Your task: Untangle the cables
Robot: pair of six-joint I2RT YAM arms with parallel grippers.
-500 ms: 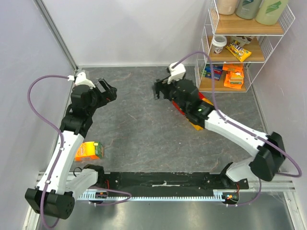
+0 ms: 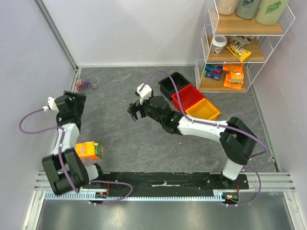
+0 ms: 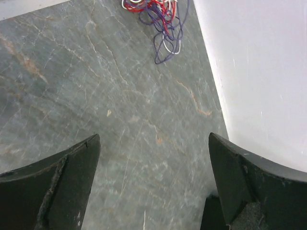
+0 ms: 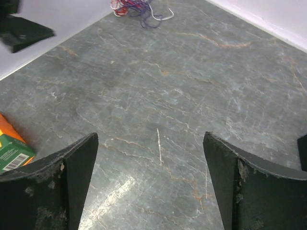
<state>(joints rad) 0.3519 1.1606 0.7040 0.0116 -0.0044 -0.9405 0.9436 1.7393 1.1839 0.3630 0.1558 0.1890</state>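
The cables (image 2: 85,84), a loose tangle on the bench (image 2: 144,148) just beyond the left gripper (image 3: 153,139), which gapes empty; right gripper (image 4: 149,136) gapes too. Light, floppy wires, I reckon: pinch one stray outer loop.

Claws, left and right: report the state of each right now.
Left claw: open, holding nothing; the cables lie beyond it, apart from its fingers.
Right claw: open, holding nothing.

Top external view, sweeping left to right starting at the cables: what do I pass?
cables → right gripper → black bin → red bin → yellow bin → wire shelf rack
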